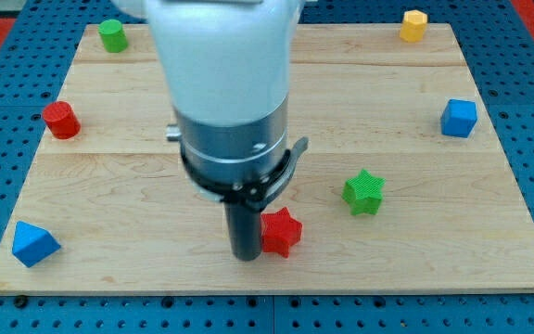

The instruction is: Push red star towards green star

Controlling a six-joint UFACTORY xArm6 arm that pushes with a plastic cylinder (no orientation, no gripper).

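Red star-shaped block (281,232) at lower centre, touching my tip (247,256) on its left; green star-shaped block (363,192) near, upper right. No gripper fitted.

Bright, even overhead light; colours saturated. Soft short shadows under blocks on the desk (156,269). Near arm housing (222,65) overexposed, slightly blurred; elsewhere sharp.

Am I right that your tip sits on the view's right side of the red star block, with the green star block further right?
Not quite. The camera view shows my tip against the view's left side of the red star block; the green star block is indeed further right.
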